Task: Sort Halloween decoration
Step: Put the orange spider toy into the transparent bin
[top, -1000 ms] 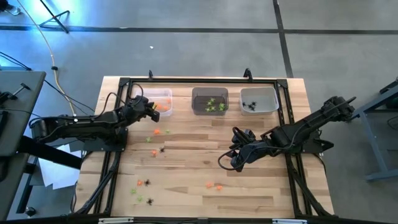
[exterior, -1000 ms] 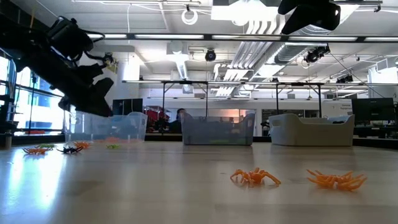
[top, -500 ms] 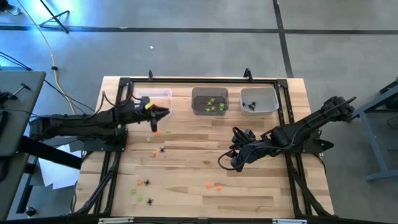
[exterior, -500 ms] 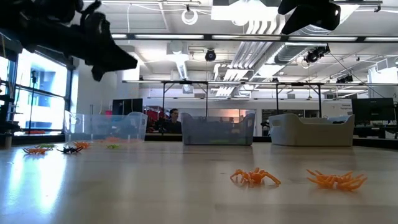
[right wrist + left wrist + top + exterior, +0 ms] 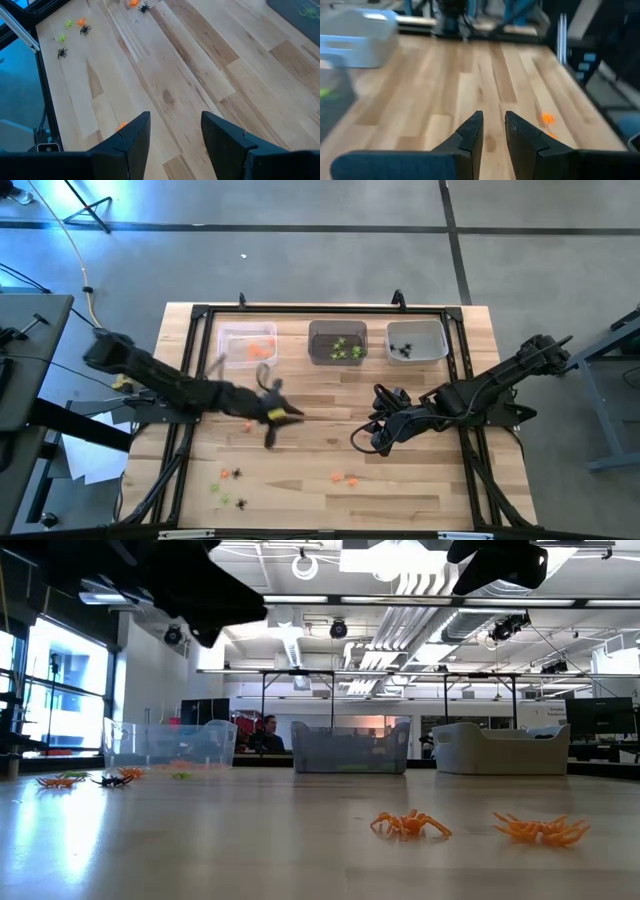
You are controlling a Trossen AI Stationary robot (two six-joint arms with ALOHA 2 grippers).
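Swinging away from the translucent plastic bin (image 5: 249,345) at eleven o'clock, my left gripper (image 5: 277,420) now hangs over mid-table, fingers (image 5: 470,136) narrowly parted, holding nothing I can see. My right gripper (image 5: 365,439) waits partly open, empty. Some spiky plastic trinkets fill three bins; orange pieces (image 5: 344,478), lime-green pieces (image 5: 214,489) and black spiders (image 5: 240,502) remain on the smooth planked wood table (image 5: 400,490), around seven o'clock.

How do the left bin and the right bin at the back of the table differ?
The left bin is clear-walled; the right bin looks whitish and more opaque. The left bin holds orange trinkets, the right bin black spiders. Both are small, rectangular, open-topped and stand in one row at the table's far edge.
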